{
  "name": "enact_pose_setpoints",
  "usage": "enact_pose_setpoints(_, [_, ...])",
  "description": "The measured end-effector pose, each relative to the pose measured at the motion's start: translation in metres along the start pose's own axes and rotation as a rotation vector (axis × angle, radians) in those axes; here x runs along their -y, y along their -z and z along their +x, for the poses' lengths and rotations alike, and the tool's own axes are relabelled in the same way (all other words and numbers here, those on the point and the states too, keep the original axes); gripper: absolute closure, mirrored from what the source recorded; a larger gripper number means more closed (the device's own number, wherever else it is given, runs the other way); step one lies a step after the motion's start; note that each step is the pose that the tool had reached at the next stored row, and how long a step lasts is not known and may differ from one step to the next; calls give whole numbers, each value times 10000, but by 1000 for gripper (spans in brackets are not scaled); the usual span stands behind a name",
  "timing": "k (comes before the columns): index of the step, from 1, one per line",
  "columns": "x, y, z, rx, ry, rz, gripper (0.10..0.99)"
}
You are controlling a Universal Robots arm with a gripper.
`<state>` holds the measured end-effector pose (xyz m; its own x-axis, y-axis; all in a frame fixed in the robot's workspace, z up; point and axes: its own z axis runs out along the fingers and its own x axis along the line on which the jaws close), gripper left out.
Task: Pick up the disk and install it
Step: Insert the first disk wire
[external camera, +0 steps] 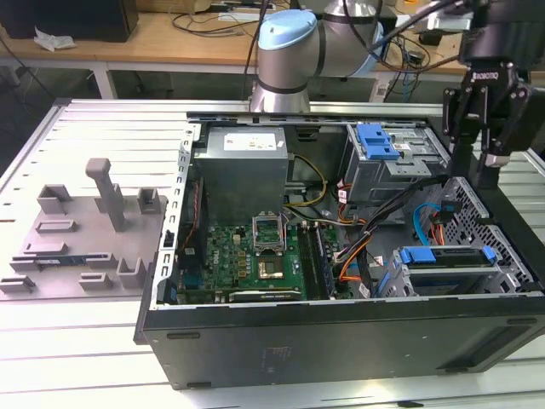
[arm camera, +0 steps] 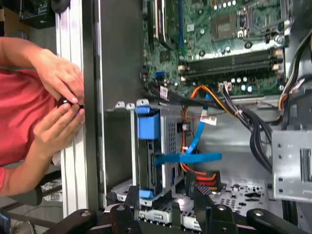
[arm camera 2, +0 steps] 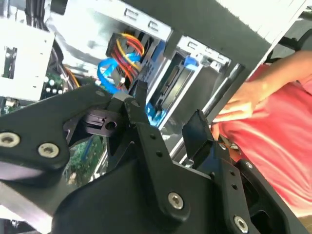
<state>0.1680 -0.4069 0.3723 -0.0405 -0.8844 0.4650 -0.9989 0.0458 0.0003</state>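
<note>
In the exterior view the gripper (external camera: pixel 477 162) is hovering, spread and empty, at the case's (external camera: pixel 341 341) two o'clock; the disk (external camera: pixel 447 266) is sitting at four o'clock.

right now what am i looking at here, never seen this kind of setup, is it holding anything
A robot arm stands over an open computer case on a metal table. One picture comes from a camera off the arm; two come from cameras at its wrist, looking past its gripper. The gripper is open and holds nothing, above the case at the exterior view's right. Below it, inside the case, sits the blue-framed disk. A person's hands show beside the case in the first wrist view.
</note>
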Motion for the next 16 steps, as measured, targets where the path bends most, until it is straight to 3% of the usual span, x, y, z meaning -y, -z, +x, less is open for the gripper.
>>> enact_pose_setpoints(1, [0,-43,-22,-1,-27,-14,600])
enact_pose_setpoints(3, [1,-68,-37,1,-51,-2,600])
enact_pose_setpoints(4, [1,-86,-45,2,-115,57,671])
enact_pose_setpoints(6, [-3,-100,-55,-7,-334,226,671])
enact_pose_setpoints(13, [-15,-159,-108,-15,-969,63,671])
enact_pose_setpoints(16, [-55,-171,-194,-25,-1022,81,671])
